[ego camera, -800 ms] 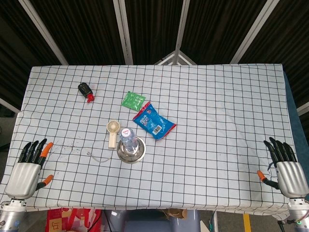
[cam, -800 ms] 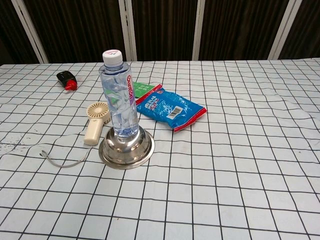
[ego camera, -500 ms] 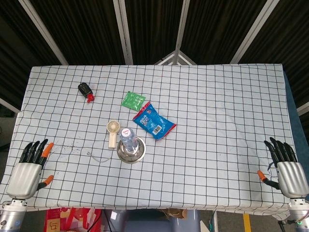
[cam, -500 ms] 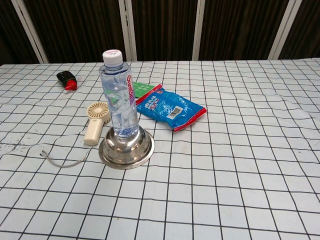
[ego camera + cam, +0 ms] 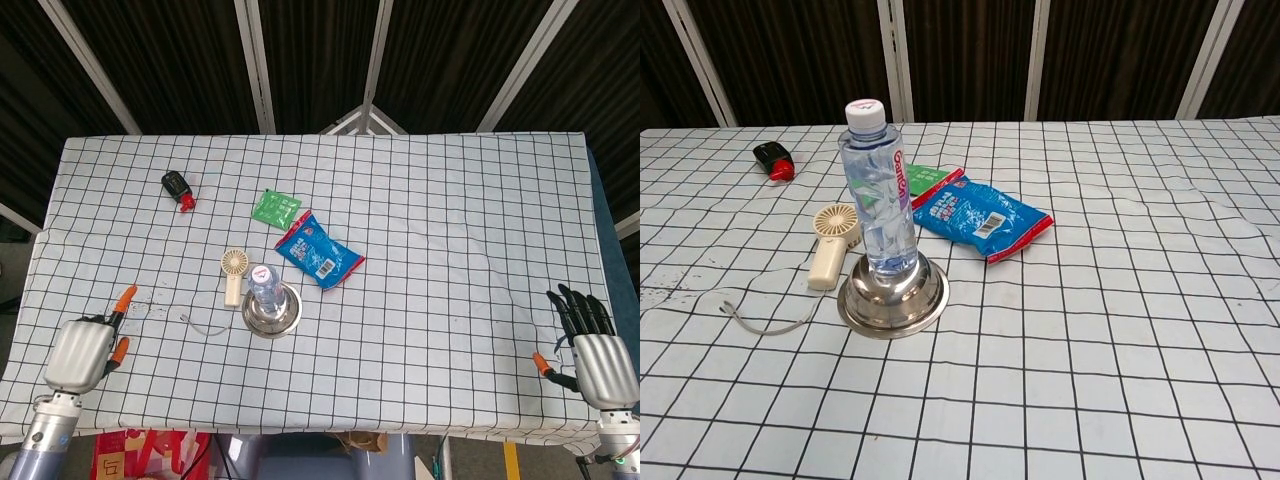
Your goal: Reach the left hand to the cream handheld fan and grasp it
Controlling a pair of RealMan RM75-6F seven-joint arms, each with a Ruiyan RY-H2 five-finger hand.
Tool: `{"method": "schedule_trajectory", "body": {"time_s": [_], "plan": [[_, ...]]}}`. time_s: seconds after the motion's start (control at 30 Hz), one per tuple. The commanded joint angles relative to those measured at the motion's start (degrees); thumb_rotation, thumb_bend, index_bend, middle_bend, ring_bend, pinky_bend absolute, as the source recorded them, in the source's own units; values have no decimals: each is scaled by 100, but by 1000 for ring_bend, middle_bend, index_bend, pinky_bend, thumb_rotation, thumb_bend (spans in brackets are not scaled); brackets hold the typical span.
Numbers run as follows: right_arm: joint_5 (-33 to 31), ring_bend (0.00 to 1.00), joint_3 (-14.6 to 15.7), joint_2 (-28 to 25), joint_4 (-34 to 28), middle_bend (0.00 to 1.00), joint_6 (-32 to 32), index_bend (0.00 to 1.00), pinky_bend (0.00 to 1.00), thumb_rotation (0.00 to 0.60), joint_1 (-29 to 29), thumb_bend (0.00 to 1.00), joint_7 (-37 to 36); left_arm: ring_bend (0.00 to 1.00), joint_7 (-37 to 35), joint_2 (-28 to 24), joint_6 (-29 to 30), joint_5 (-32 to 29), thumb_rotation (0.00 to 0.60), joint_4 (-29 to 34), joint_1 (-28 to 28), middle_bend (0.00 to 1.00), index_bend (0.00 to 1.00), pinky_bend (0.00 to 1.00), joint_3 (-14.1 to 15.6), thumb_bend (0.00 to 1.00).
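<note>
The cream handheld fan (image 5: pixel 235 277) lies flat on the worktop (image 5: pixel 450 220), just beside the water bottle (image 5: pixel 880 195); the left robot hand (image 5: pixel 82 352), empty with fingers apart, should approach from the handle side, avoiding the bottle.

Bare cloth lies left of the fan (image 5: pixel 235 276); the bottle (image 5: pixel 263 287) crowds its right
</note>
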State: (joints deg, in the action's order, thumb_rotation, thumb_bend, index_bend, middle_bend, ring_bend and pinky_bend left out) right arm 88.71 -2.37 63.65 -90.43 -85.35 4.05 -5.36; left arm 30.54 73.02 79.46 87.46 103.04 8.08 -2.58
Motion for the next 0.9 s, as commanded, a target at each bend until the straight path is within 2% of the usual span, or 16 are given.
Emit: {"method": "schedule_trajectory", "body": {"time_s": [0.03, 0.13, 0.23, 0.43, 0.67, 0.9], "plan": [[-2, 0, 0, -5, 1, 0, 6, 98, 0, 600, 3, 279, -14, 752, 634, 313, -599, -559, 600, 286, 449, 869, 7, 791, -301, 790], [-3, 0, 0, -10, -1, 0, 17, 98, 0, 600, 9, 279, -23, 787, 1190, 650, -947, -960, 600, 305, 790, 904, 48, 821, -504, 847], [-14, 0, -3, -13, -4, 0, 29, 98, 0, 600, 13, 279, -34, 799, 1709, 1027, -1195, -1425, 600, 260, 1087, 916, 83, 833, -660, 861], [-23, 0, -6, -28, -6, 0, 66, 98, 0, 600, 32, 278, -58, 802, 2583, 1736, -1318, -2250, 600, -76, 1543, 919, 141, 835, -847, 866], [-29, 0, -6, -48, -10, 0, 103, 98, 0, 600, 51, 279, -91, 802, 2970, 2238, -1266, -2806, 600, -471, 1844, 919, 177, 835, -965, 866], [-50, 0, -12, -53, -23, 0, 130, 98, 0, 600, 65, 279, -75, 802, 3062, 2482, -1173, -3085, 600, -770, 2056, 919, 189, 835, -989, 866]]}}
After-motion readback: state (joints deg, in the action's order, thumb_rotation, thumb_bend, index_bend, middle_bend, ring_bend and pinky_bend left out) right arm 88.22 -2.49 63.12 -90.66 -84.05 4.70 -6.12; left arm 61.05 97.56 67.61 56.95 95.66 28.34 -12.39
